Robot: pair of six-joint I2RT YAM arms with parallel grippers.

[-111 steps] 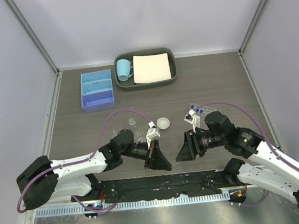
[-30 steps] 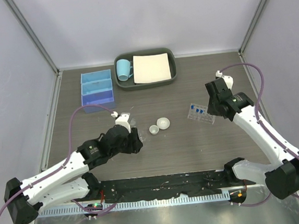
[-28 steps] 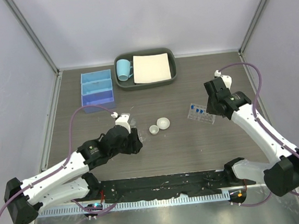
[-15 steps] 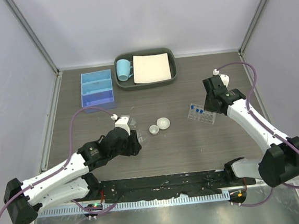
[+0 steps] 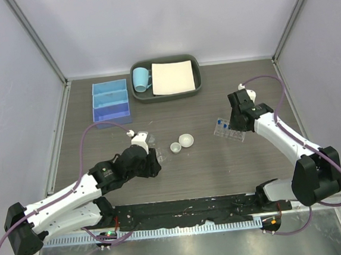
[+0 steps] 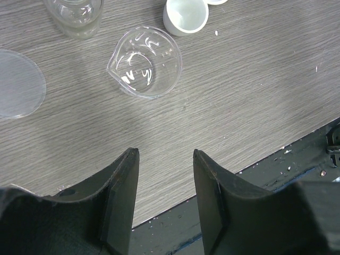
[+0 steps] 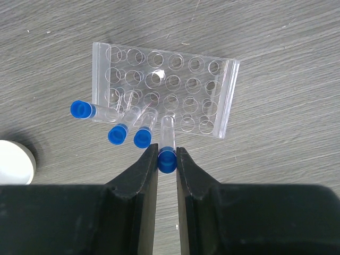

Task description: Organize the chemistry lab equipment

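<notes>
Near left, the left end effector (image 6: 163, 154) hangs open and empty over the grey wood-grain worktop (image 6: 255, 95). Farther right, the right end effector (image 7: 167, 155) is clamped on the cap end of a thin clear blue-capped tube (image 7: 168, 130). Its long axis aims straight ahead into the clear plastic tube rack (image 7: 175, 79) (three more capped tubes (image 7: 118, 134) lean in the near holes), so the right arm is nearer.

You're looking down on a grey wood-grain table (image 5: 210, 166), plain pale walls (image 5: 167, 20) left, right and far. Slanting metal posts (image 5: 36, 41) mark the far corners, a brushed steel strip (image 5: 187, 251) runs along the near edge, and the light is soft and even.
</notes>
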